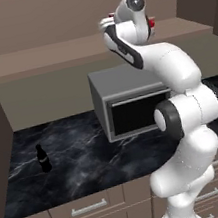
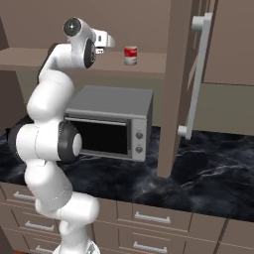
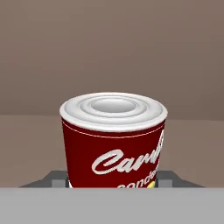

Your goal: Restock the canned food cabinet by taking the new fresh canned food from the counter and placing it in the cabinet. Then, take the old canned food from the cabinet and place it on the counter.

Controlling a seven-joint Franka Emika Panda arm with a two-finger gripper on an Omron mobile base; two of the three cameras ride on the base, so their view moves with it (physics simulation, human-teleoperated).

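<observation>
Old can (image 3: 113, 140) upright on cabinet shelf (image 2: 149, 62), framed by spread fingers (image 3: 54, 177); contact not discernible. Risks tipping or shoving it deeper along the shelf if closed off-centre; may slip off the smooth label when carried down to the worktop (image 1: 88, 150).

A grey microwave (image 1: 130, 104) with a dark door window and two round knobs on its panel stood at the back of the counter, below the shelf. A small dark bottle (image 1: 43, 158) stood upright near the counter's left end, well apart from the microwave. Brown drawers (image 2: 163, 221) with silver handles ran beneath the counter's front edge.
</observation>
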